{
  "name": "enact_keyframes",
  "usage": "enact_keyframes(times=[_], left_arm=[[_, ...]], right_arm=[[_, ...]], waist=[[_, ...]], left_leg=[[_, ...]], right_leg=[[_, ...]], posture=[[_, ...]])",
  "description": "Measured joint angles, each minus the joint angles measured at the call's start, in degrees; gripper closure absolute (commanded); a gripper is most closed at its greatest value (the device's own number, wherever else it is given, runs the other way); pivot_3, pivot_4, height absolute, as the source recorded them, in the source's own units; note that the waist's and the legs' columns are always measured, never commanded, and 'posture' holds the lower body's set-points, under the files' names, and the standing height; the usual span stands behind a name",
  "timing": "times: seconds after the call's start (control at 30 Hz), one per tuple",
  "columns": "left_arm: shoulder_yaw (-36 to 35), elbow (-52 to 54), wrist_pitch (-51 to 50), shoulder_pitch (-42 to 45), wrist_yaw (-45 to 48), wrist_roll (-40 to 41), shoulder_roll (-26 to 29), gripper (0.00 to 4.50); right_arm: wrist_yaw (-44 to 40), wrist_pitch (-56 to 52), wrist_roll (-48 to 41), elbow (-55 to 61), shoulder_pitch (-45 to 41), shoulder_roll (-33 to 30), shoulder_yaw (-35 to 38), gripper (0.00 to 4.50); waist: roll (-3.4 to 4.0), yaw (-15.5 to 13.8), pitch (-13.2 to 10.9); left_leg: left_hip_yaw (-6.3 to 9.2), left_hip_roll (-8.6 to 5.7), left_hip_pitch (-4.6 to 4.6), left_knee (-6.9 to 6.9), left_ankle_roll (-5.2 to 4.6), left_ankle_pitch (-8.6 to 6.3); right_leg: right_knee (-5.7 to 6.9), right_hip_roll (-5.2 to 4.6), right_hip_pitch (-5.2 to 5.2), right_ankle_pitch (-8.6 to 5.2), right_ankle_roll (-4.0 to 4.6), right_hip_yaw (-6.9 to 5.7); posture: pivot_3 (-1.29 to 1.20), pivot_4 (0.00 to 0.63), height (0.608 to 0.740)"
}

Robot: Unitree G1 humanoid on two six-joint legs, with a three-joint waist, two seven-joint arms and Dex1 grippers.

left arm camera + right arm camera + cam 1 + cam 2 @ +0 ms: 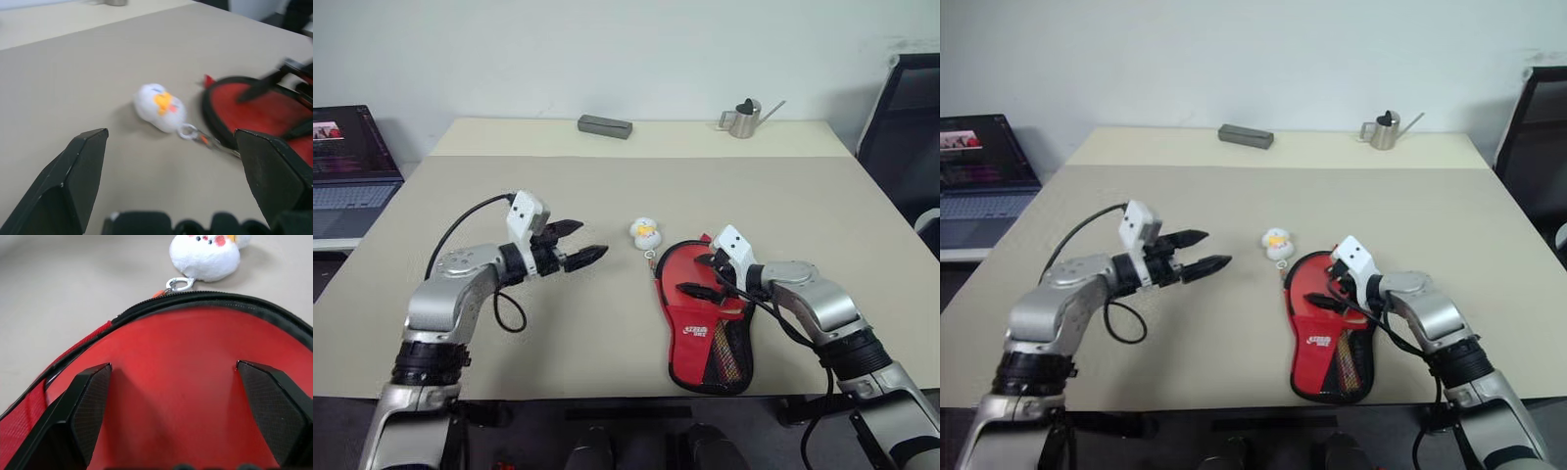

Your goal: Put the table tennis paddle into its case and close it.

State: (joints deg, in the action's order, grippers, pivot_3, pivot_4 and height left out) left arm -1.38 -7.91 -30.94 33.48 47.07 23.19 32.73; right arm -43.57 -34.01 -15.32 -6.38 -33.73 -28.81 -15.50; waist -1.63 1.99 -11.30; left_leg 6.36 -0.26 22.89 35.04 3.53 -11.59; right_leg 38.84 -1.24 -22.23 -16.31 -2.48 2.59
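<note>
You have the red fabric, paddle-shaped zip case (705, 328) lying flat on the beige bench (607, 186), toward the near edge on your right side. Its long axis runs roughly front to back: the round head lies farther from you, and the narrow handle end with the black mesh pocket and white logo comes toward the near edge.

The round red face at the case's head is the case's own cover, ringed by the black zip edge. You cannot see the table tennis paddle, so whether it lies inside cannot be told for sure.

A small white plush charm with a yellow and orange face (646, 233) sits on the bench just beyond the head of the case, joined to it by a small metal ring.

Your right hand (706, 275) is over the case's head with its two black fingers spread wide, one on each side of the red face, gripping nothing. Your left hand (578, 243) hangs above bare bench to the left of the charm, well apart from the case, pointing toward the charm, fingers likewise spread and empty.

At the far edge lie a dark grey rectangular box (605, 125) and a small metal watering can (744, 118).
</note>
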Motion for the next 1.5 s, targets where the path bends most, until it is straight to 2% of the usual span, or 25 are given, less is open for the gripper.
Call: enact_keyframes(times=[0.23, 0.4, 0.6, 0.77, 0.87, 1.07, 1.2, 1.23, 1.5], left_arm=[[5.1, -21.1, 8.7, 12.9, -5.0, -9.1, -10.0, 0.0], [6.2, -37.2, 16.8, 20.2, -5.3, -13.4, -14.5, 0.0], [6.7, -50.3, 22.8, 24.3, -4.9, -17.1, -17.2, 0.0], [6.0, -55.7, 24.5, 26.3, -3.8, -18.1, -17.9, 0.0], [5.5, -56.8, 25.3, 26.6, -3.4, -18.3, -18.6, 0.88], [4.7, -57.3, 25.3, 26.6, -1.3, -18.3, -19.1, 3.11], [4.3, -56.7, 25.3, 26.0, -0.1, -18.3, -19.1, 4.28], [4.2, -56.3, 25.3, 25.7, 0.0, -18.3, -19.0, 4.4], [4.1, -43.3, 20.3, 19.2, 4.6, -17.6, -15.5, 4.42]], right_arm=[[1.3, -0.5, 1.2, 0.9, 0.9, 2.7, 1.0, 0.05], [1.9, -1.1, 1.7, 2.0, 1.4, 4.0, 1.2, 0.05], [2.6, -1.7, 2.2, 2.7, 1.7, 4.8, 1.4, 0.05], [2.8, -1.8, 2.6, 2.9, 2.1, 5.4, 2.0, 0.05], [3.3, -1.8, 2.7, 3.0, 2.5, 6.1, 2.5, 0.0], [5.0, -2.2, 2.7, 3.2, 3.0, 7.5, 3.3, 0.0], [6.4, -2.5, 2.7, 3.4, 3.3, 8.3, 4.0, 0.0], [6.6, -2.8, 2.7, 3.7, 3.5, 8.4, 4.2, 0.0], [7.0, -7.5, 2.4, 8.8, 5.8, 6.3, 5.1, 0.0]], waist=[[-0.02, 0.0, 0.0], [-0.02, 0.6, 0.0], [-0.02, 1.0, 0.0], [-0.02, 1.0, 0.0], [-0.02, 1.0, 0.0], [-0.02, 1.1, 0.0], [-0.02, 1.1, 0.0], [-0.02, 1.1, 0.0], [-0.02, 1.1, 0.0]], left_leg=[[0.01, -0.02, 0.02, 0.03, 0.04, 0.03], [0.01, -0.03, 0.03, 0.0, 0.04, 0.02], [0.01, -0.05, 0.03, 0.0, 0.04, 0.02], [0.03, -0.07, 0.04, 0.0, 0.04, 0.02], [0.03, -0.06, 0.03, 0.0, 0.04, 0.02], [0.03, -0.06, 0.02, 0.01, 0.04, 0.03], [0.04, -0.07, 0.02, 0.02, 0.04, 0.03], [0.04, -0.06, 0.02, 0.02, 0.04, 0.03], [0.07, -0.06, 0.01, 0.01, 0.05, 0.03]], right_leg=[[0.04, 0.01, -0.01, 0.07, 0.05, 0.0], [0.05, 0.0, -0.05, 0.07, 0.05, -0.02], [0.07, 0.0, -0.05, 0.03, -0.03, -0.02], [0.08, -0.01, -0.04, 0.04, -0.05, -0.02], [0.09, -0.01, -0.04, 0.04, -0.06, -0.03], [0.12, -0.01, -0.04, 0.04, -0.06, -0.03], [0.13, -0.01, -0.04, 0.04, -0.06, -0.02], [0.13, -0.01, -0.04, 0.05, -0.06, -0.02], [0.13, -0.01, -0.03, 0.07, -0.02, -0.03]], posture=[[0.0, 0.15, 0.74], [0.0, 0.15, 0.74], [0.0, 0.15, 0.74], [0.0, 0.15, 0.74], [0.0, 0.15, 0.74], [0.0, 0.15, 0.74], [0.0, 0.15, 0.74], [0.0, 0.15, 0.74], [0.0, 0.15, 0.74]])
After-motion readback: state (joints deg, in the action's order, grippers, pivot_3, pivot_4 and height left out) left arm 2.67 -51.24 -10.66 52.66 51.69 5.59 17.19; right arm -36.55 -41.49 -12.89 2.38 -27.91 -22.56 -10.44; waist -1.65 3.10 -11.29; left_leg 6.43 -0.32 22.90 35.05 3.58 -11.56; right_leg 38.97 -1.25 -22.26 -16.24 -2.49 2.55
